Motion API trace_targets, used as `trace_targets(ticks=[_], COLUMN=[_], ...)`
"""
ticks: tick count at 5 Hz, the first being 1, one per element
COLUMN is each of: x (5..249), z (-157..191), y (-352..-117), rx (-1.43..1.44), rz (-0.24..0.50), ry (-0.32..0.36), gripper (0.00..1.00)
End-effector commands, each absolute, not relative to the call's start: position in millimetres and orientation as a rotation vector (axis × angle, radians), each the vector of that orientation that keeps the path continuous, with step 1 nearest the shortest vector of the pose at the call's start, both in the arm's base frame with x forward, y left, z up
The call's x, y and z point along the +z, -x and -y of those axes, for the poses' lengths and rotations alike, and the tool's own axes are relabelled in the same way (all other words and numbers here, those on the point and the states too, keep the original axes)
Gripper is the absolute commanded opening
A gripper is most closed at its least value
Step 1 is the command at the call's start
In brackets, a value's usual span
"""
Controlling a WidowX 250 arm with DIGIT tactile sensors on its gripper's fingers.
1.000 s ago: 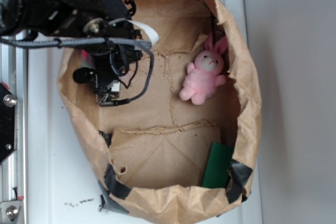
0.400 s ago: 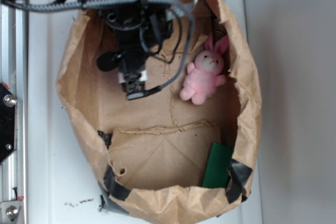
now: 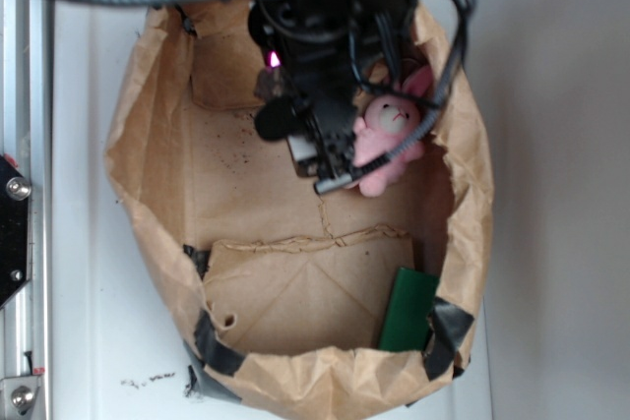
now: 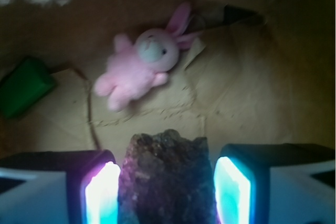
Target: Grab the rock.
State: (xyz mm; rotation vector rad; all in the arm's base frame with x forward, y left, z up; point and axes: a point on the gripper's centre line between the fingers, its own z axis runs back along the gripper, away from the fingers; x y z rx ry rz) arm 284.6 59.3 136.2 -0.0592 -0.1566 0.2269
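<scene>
The rock, a rough dark brown chunk, fills the gap between my glowing pads in the wrist view. My gripper is shut on it, with both pads against its sides, and it hangs above the bag floor. Seen from the exterior view, the gripper hovers inside the brown paper bag, just left of the pink plush bunny. The arm partly hides the rock there.
The bunny lies ahead of the gripper on the bag floor. A flat green card leans in the bag's near right corner and is also in the wrist view as the card. Crumpled bag walls ring the space, with dark crumbs on the floor.
The arm has swung from the bag's left side to the right, ending next to the bunny. The bunny and the green card have stayed put.
</scene>
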Motion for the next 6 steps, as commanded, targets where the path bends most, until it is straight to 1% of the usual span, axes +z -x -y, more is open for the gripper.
trace_targets(ticks=[1,2,3,5,6], x=[182,186,189,192,192], z=[-12,-7,-12,-13,-16], y=[-287,-290,-291,-285,-288], rx=[0.298,0.281,0.25,0.236,0.241], rz=[0.249,0.264,0.302,0.347,0.357], ry=[-0.002,0.004,0.036,0.06,0.034], gripper=[0.0,0.0,0.0,0.0,0.0])
